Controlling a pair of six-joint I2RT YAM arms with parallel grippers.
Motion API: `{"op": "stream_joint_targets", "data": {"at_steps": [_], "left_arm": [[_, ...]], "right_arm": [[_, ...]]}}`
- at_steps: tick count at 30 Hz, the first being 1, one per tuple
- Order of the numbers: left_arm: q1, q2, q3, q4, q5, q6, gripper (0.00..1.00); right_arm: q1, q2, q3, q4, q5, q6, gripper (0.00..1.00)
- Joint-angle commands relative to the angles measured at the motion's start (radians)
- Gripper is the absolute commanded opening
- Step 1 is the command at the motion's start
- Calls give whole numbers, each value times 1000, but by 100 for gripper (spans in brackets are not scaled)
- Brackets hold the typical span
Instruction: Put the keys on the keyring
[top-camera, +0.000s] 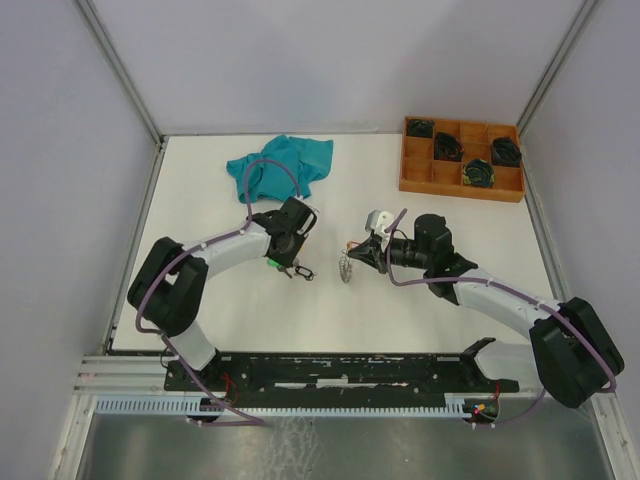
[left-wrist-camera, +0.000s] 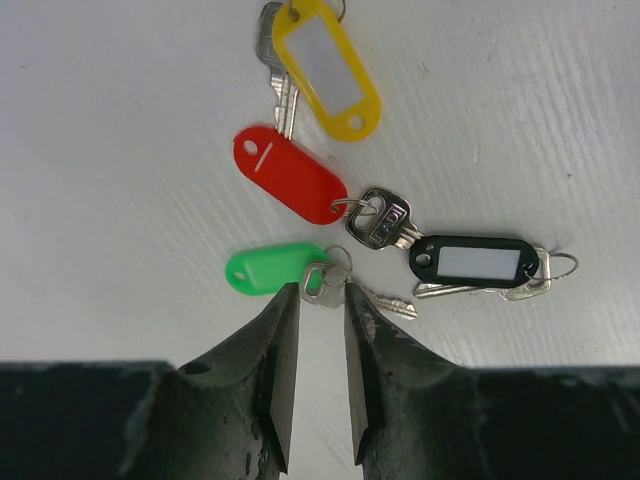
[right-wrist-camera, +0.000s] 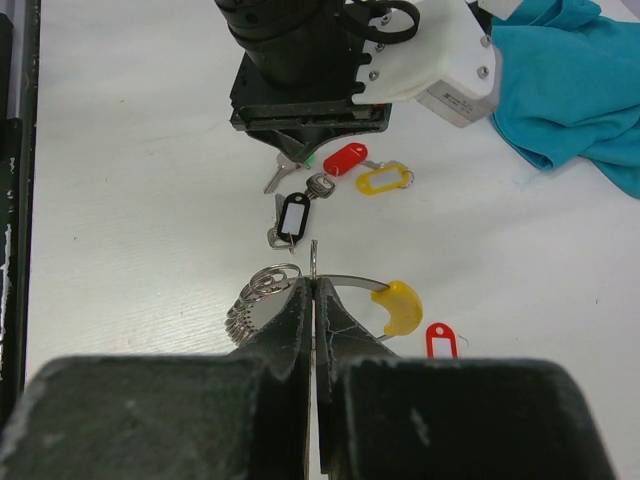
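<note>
Several keys lie flat on the white table in the left wrist view, tagged yellow (left-wrist-camera: 325, 65), red (left-wrist-camera: 290, 175), black (left-wrist-camera: 470, 260) and green (left-wrist-camera: 265, 270). My left gripper (left-wrist-camera: 320, 290) hangs just over them, its jaws narrow but apart, the tips either side of the green-tagged key's silver head (left-wrist-camera: 322, 283). My right gripper (right-wrist-camera: 313, 283) is shut on the thin wire of the keyring (right-wrist-camera: 350, 283), holding it upright; the ring's yellow sleeve (right-wrist-camera: 400, 305) sits to the right. A stack of small split rings (right-wrist-camera: 255, 295) hangs on it at the left. Another red tag (right-wrist-camera: 440, 338) lies beside the ring.
A teal cloth (top-camera: 280, 165) lies crumpled at the back left. A wooden compartment tray (top-camera: 418, 175) with dark coiled bundles (top-camera: 478, 172) stands at the back right. The two grippers (top-camera: 290, 268) (top-camera: 358, 255) are close together mid-table.
</note>
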Motion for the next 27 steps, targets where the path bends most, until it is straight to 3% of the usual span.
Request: {"op": "stream_joint_targets", "data": {"at_steps": [1, 21, 27], "left_arm": [[-30, 42, 66, -44, -45, 104, 31], [-57, 155, 142, -89, -80, 158, 21], [-57, 162, 144, -81, -83, 160, 12]], "right_arm": [[-5, -2, 4, 75, -13, -2, 1], [-7, 30, 11, 94, -37, 16, 1], [-8, 40, 16, 96, -58, 24, 1]]}}
